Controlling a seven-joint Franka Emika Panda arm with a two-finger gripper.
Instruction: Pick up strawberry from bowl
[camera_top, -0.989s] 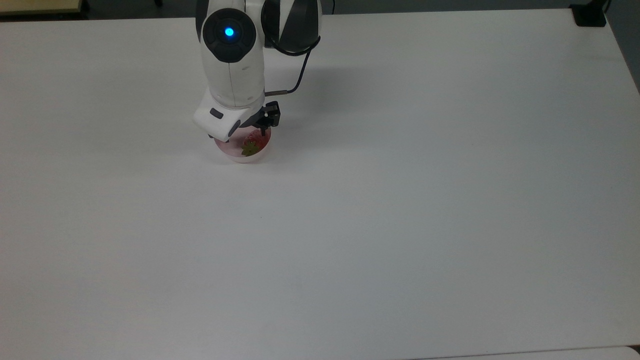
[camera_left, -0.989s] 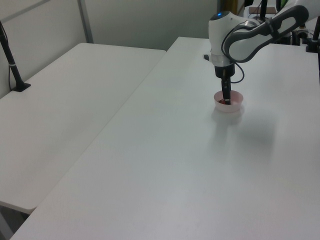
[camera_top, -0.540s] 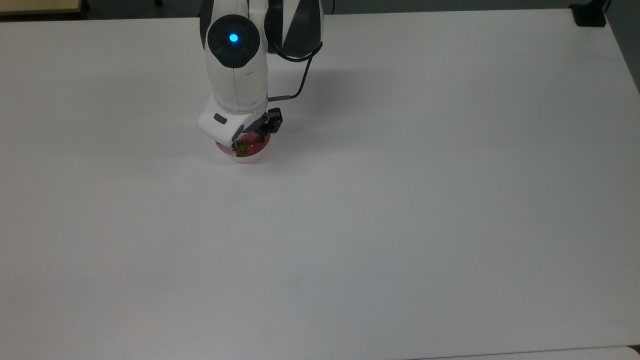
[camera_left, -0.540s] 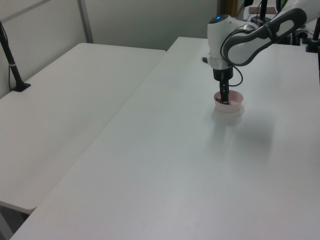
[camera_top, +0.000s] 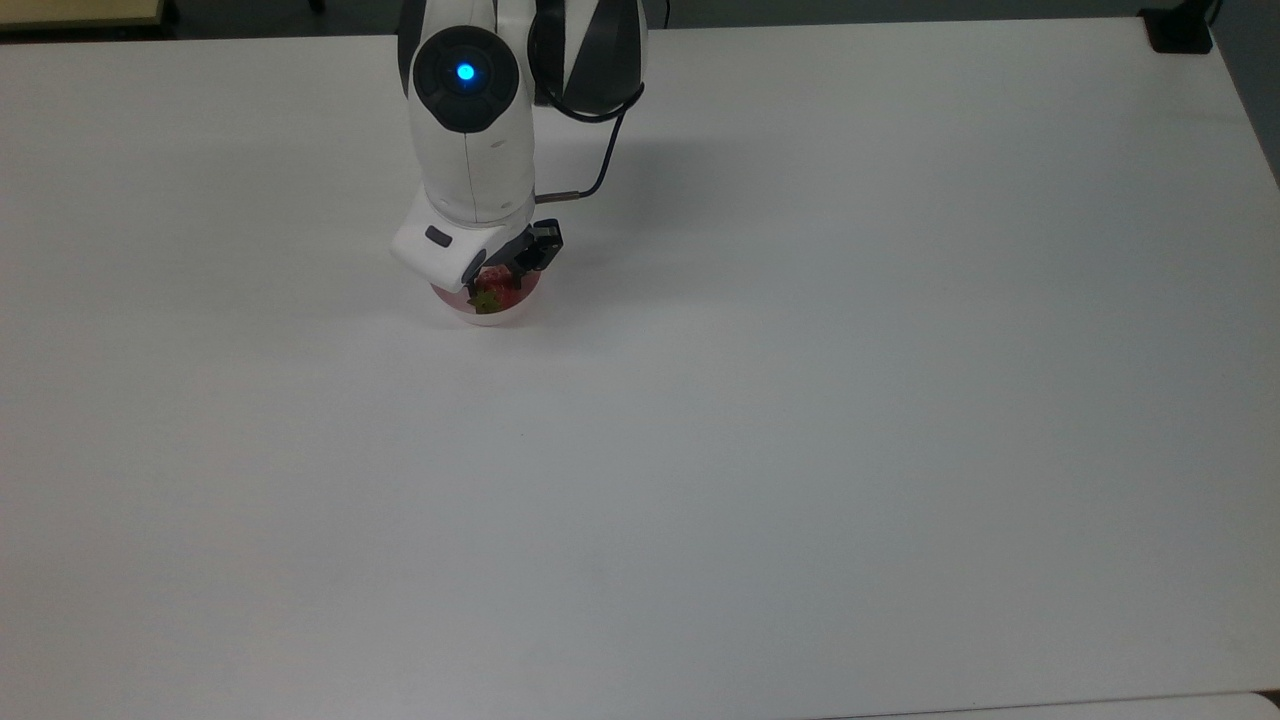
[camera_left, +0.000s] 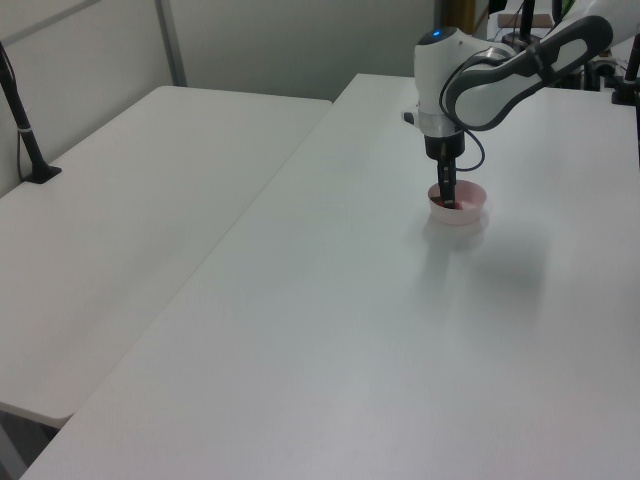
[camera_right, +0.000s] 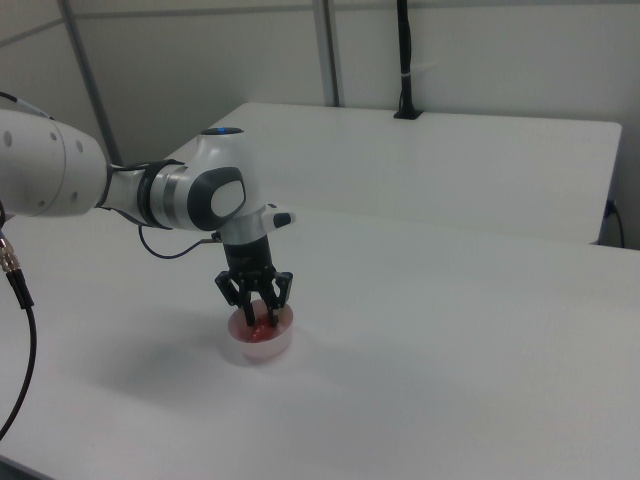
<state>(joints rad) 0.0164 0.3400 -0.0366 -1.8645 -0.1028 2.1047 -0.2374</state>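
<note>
Bowl (camera_top: 497, 312) on white table (camera_top: 800, 400), partition wall (camera_right: 480, 60) behind

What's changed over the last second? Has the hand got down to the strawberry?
The hand, already down in the bowl, partly closed its gripper and its fingers now straddle the strawberry, which has shifted slightly toward the top view's upper left; whether they have clamped it is unclear. The bowl stayed in place on the table.
</note>
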